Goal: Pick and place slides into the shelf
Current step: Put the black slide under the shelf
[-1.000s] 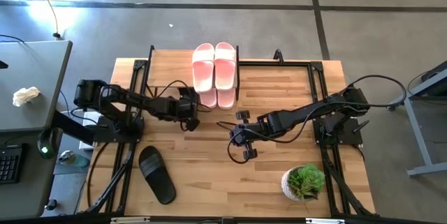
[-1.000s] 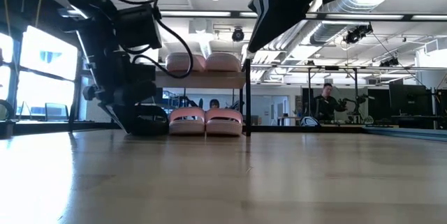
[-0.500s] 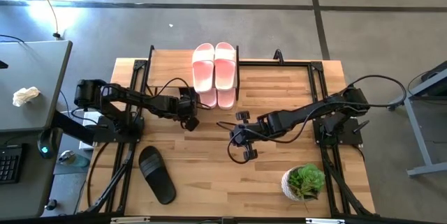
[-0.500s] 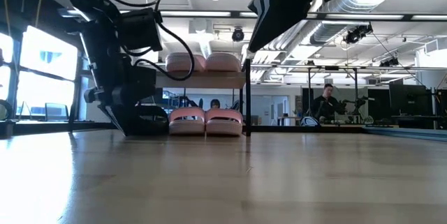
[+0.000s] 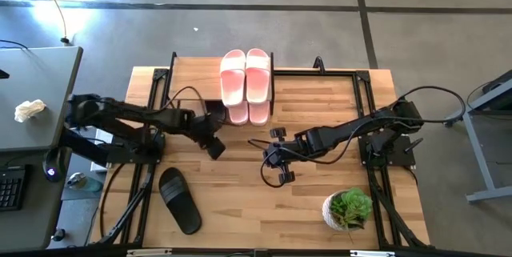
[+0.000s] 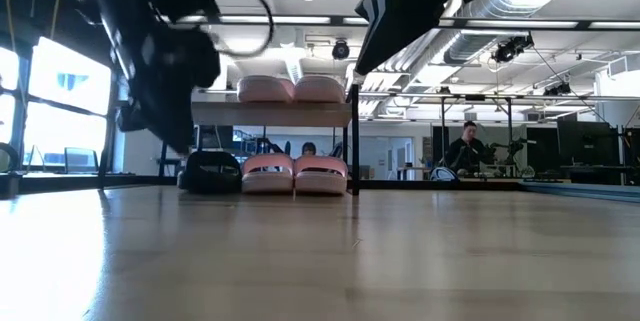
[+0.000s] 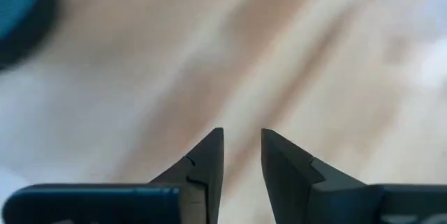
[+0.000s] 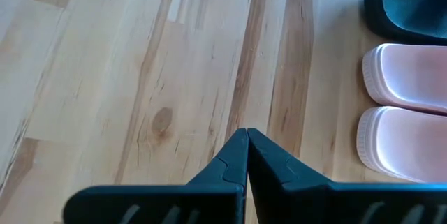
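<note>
wooden table [image 5: 320, 209]: left gripper [image 5: 214, 146] hovered part-open, empty; right gripper [image 5: 276, 163] shut, empty. black slide [image 5: 179, 200] unshelved; risk: clipping shelf [image 5: 274, 81].

Matt foam-like slides [image 5: 246, 81], light wooden shelf [image 6: 272, 115] board, smooth wood-grain table [image 5: 320, 101]
</note>
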Robot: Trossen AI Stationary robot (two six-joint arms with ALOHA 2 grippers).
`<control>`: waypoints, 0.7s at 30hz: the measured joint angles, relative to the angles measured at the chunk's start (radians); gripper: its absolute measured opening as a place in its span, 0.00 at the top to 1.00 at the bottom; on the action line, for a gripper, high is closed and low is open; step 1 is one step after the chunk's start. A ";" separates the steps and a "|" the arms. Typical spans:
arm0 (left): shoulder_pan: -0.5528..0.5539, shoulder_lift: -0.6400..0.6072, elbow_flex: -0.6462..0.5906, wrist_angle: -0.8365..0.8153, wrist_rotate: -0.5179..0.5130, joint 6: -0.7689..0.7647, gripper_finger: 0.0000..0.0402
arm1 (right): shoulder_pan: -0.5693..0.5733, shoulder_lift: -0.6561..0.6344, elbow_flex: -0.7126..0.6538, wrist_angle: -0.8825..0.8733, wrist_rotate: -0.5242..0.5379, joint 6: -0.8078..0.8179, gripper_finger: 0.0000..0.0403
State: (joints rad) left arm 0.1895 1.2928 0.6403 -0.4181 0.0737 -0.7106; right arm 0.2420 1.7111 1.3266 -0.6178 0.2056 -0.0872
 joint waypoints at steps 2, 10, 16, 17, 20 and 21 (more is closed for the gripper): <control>-0.036 -0.059 0.000 0.001 0.016 -0.025 0.78 | 0.000 0.000 0.000 0.000 0.000 0.000 1.00; -0.231 -0.242 0.000 0.055 0.253 -0.215 0.78 | 0.000 0.000 0.000 0.004 0.000 -0.008 1.00; -0.405 -0.276 0.004 0.212 0.325 -0.456 0.78 | 0.000 0.000 0.000 0.024 0.000 -0.024 1.00; -0.432 -0.275 0.013 0.207 0.308 -0.474 0.78 | 0.000 0.000 0.000 0.027 0.000 -0.024 1.00; -0.520 -0.275 0.055 0.163 0.216 -0.526 0.78 | 0.000 0.000 0.000 0.038 0.001 -0.024 1.00; -0.545 -0.275 0.069 0.131 0.180 -0.544 0.78 | 0.000 0.000 0.000 0.040 0.000 -0.026 1.00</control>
State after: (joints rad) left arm -0.3557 1.0180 0.7098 -0.2868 0.2533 -1.2547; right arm 0.2420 1.7115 1.3266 -0.5777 0.2060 -0.1127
